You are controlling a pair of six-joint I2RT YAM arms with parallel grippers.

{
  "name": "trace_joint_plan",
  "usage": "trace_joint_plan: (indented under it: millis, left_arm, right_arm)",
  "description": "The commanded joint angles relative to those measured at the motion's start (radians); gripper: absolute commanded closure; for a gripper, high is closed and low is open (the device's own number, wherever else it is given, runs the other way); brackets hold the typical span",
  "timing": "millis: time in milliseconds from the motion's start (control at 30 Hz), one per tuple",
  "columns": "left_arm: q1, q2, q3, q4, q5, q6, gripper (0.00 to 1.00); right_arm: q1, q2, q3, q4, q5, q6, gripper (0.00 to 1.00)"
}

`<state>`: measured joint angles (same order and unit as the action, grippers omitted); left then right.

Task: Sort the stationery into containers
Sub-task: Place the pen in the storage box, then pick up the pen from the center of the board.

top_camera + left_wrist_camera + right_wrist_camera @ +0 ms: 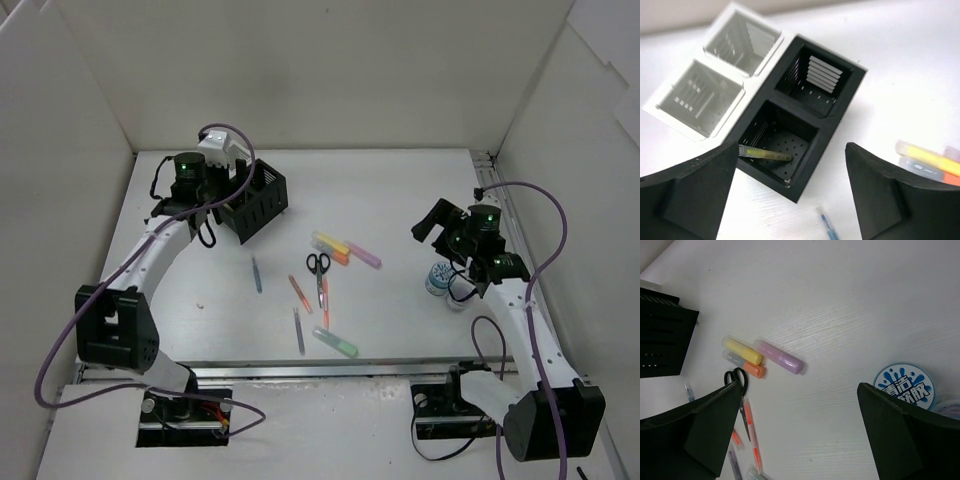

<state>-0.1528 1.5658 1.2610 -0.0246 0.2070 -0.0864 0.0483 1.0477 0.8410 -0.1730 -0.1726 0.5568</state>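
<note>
One yellowish pen [765,154] lies in near black cup of containers [840,125]. Left gripper [791,150] above it, fingers spread, empty. Right gripper [800,387] spread too, holding nothing. Scissors [318,265], highlighters [340,248], slim pens [298,292] lie on table [400,200], unsorted. Most work left.

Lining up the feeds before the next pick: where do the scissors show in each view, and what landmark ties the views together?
Top external: the scissors lie mid-table, handles toward the far side, just nearer than the highlighter cluster.
Left wrist: not in it.
Right wrist: the scissors are at lower left, just below the highlighters.
Shared landmark: the yellow highlighter, seen in all three views.
</note>
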Motion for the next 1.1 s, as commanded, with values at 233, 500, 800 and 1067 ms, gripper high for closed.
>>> trace_joint_plan:
  millis: [233, 500, 800, 1067]
  left_arm:
    - [-0.145, -0.345, -0.087, -0.208, -0.248, -0.162, 0.01]
    - [-0.313, -0.458, -0.307, -0.323, -0.494, -0.464, 0.0]
    - [-0.343, -0.204, -0.267, -0.337, -0.589, -0.588, 0.02]
    - [-0.343, 0.04, -0.183, -0.336, -0.564, -0.616, 0.04]
  right_arm:
    - [0.01, -0.104, -0.069, 0.015, 0.021, -0.038, 0.02]
    - [0.053, -0.134, -0.092, -0.017, 0.114, -0.061, 0.02]
    - [0.107, -0.086, -0.086, -0.017, 0.151, -0.057, 0.02]
    - [0.116, -0.095, -0.082, -0.039, 0.248, -0.055, 0.02]
